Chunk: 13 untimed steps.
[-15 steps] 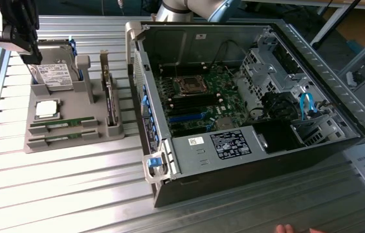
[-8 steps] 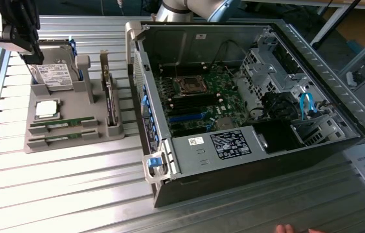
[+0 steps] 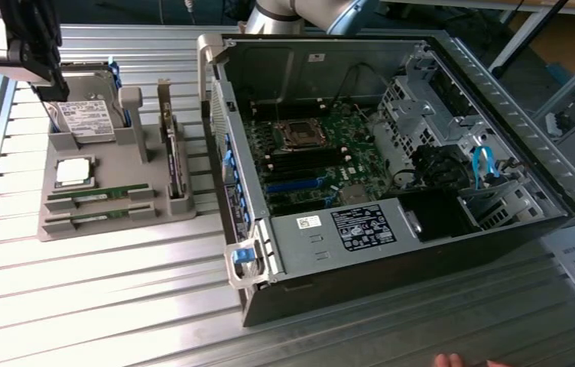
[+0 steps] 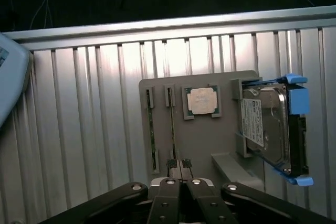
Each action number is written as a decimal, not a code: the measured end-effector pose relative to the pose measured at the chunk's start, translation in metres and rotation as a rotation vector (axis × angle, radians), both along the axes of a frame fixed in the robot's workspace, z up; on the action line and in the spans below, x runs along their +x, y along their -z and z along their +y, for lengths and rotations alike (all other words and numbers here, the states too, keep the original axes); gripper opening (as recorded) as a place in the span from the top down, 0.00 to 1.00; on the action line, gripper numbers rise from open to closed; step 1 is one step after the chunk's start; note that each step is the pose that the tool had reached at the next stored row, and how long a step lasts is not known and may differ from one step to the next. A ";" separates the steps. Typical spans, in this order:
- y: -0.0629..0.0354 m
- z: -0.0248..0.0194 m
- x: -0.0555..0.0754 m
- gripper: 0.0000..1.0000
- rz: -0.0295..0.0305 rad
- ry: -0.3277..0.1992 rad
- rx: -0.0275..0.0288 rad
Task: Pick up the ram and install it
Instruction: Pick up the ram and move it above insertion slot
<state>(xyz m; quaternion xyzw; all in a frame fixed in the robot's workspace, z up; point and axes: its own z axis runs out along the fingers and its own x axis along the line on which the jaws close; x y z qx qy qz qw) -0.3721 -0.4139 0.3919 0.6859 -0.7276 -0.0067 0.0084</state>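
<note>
While the gripper (image 3: 51, 86) hangs high over the grey holder (image 3: 114, 229), its fingers (image 4: 171, 167) are pressed tight together with nothing between them. From the wrist view, those closed tips line up with the end of one ram stick (image 4: 171, 121), the one nearer the processor (image 4: 202, 100), though I can't make out any contact.

Both sticks sit on edge in their slots. That ram stick (image 3: 99, 195) and the second ram stick (image 3: 92, 220) lie side by side along the holder's edge farthest from the hard drive (image 3: 89, 118). The second one takes the outermost slot.

The processor rests flat in its pocket between the sticks and the hard drive. The hard drive stands tilted in its blue-edged bracket at the holder's opposite end. An expansion card (image 3: 173, 164) stands upright along the holder's side that faces the computer case (image 3: 267, 65).

The holder sits on the ribbed metal table (image 3: 114, 290), toward the exterior view's left. The case lies open just beside it, its board exposed. A person's fingertips (image 3: 451, 359) show at the table's near edge.
</note>
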 end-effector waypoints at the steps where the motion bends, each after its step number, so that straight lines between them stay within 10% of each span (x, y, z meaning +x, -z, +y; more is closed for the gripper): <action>1: 0.0000 0.0000 0.000 0.90 0.0000 -0.013 0.0001; 13: 0.0007 0.0000 0.000 0.90 -0.0001 -0.021 0.0000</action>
